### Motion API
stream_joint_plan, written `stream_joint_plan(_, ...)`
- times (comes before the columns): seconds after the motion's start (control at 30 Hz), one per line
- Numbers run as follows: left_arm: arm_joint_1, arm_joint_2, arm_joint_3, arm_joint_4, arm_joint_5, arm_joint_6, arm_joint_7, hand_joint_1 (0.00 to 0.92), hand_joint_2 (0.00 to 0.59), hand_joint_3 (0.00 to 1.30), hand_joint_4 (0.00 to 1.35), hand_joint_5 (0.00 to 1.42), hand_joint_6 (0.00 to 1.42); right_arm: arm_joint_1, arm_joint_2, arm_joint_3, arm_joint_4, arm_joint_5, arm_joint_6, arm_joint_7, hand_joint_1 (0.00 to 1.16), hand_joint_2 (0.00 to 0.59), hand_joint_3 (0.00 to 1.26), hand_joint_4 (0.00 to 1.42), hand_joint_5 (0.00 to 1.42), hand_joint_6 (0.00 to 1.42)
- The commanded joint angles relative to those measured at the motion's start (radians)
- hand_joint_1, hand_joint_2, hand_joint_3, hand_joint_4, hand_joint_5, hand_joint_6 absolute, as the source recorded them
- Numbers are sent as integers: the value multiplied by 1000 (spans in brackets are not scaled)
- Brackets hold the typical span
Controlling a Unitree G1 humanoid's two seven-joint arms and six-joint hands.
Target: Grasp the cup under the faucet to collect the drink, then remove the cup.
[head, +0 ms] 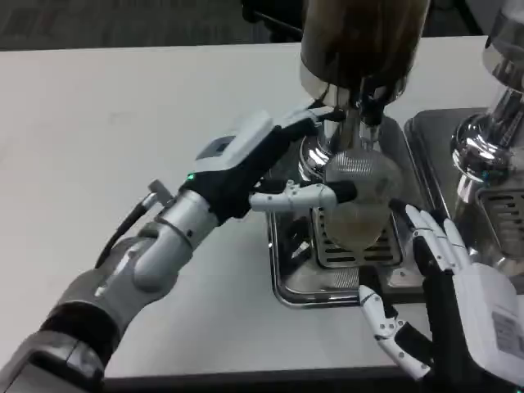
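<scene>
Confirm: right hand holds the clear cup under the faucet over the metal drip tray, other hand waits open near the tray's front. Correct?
Not quite. The head view shows the left hand open beside the clear cup under the faucet, over the metal drip tray. The right hand is the one waiting open near the tray's front.

Cup (pixel 358 196) under faucet (pixel 358 123), over drip tray (pixel 286 282) (grate below); second dispenser (pixel 491 123) right.
</scene>
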Motion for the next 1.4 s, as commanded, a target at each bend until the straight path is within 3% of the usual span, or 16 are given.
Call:
stream_joint_plan(0.03,73,89,56,-108,-67,-54,-66,147,28,120,45,234,314,-26,-8,-20,16,18,-19,-12,437,455,147,109,50,180)
stream_joint_plan(0.2,165,189,129,-237,-167,-120,-149,166,50,173,112,257,328,-42,-15,-42,19,24,-14,-12,439,453,147,100,50,165)
stream_joint_plan(0.3,204,224,181,-295,-274,-156,-221,154,60,214,160,290,345,-48,-18,-55,19,20,-5,-8,442,452,147,96,42,139)
stream_joint_plan(0.47,222,236,257,-367,-552,-179,-437,73,52,270,224,328,352,-66,-25,-89,33,20,28,19,435,462,138,59,19,91)
stream_joint_plan(0.57,190,216,297,-428,-790,-92,-654,5,48,281,248,333,355,-87,-31,-106,45,15,64,44,429,461,121,39,1,70)
stream_joint_plan(0.63,173,203,320,-455,-887,-30,-760,0,29,281,251,333,337,-102,-33,-109,51,6,90,56,426,460,116,24,0,53)
stream_joint_plan(0.83,84,165,386,-528,-1115,308,-1072,0,13,282,244,303,261,-143,-40,-119,73,-18,160,76,380,461,87,3,0,19)
stream_joint_plan(1.0,19,147,412,-559,-1175,568,-1223,0,6,206,136,207,176,-161,-38,-125,91,-19,201,77,317,443,74,0,0,1)
stream_joint_plan(1.1,-15,132,425,-552,-1173,666,-1273,0,12,173,87,164,119,-167,-38,-125,96,-13,201,69,286,447,71,0,0,0)
stream_joint_plan(1.4,-129,77,435,-433,-1115,796,-1344,0,26,120,1,89,43,-168,-16,-119,111,-2,188,35,277,448,73,0,0,0)
